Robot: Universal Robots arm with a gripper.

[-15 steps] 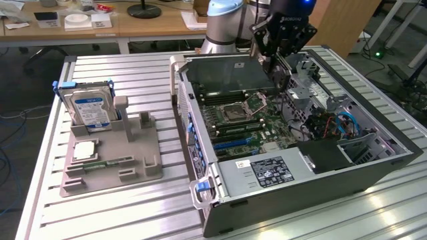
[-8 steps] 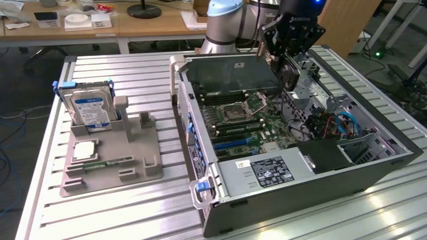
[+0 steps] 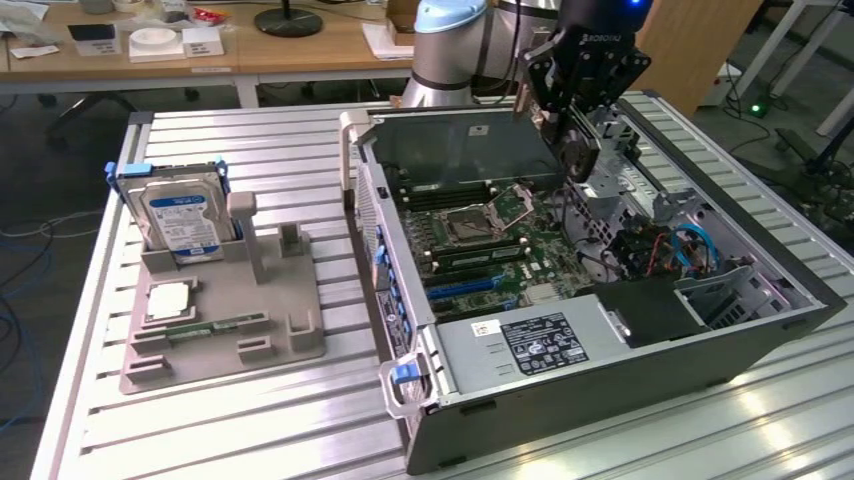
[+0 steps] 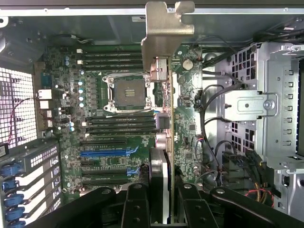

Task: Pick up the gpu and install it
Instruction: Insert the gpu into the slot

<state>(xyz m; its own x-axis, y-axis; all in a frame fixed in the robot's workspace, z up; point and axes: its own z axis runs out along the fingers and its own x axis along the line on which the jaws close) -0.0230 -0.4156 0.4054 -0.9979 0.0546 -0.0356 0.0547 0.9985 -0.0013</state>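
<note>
While the black fingers [image 4: 135,209] grip the thin green-and-black gpu [image 4: 161,71] above the open grey computer case [image 3: 601,390] on the slatted metal bench [image 3: 240,420] — pickup done — it hangs clear of the green motherboard [image 4: 109,142], not yet seated.

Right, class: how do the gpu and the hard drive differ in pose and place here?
The gpu hangs clamped in the tool above the open computer case; the hard drive stands in the grey holder beside the case. The gpu is a thin card with a silver bracket; the hard drive is boxy with a blue-white label. Both stand on edge.
</note>
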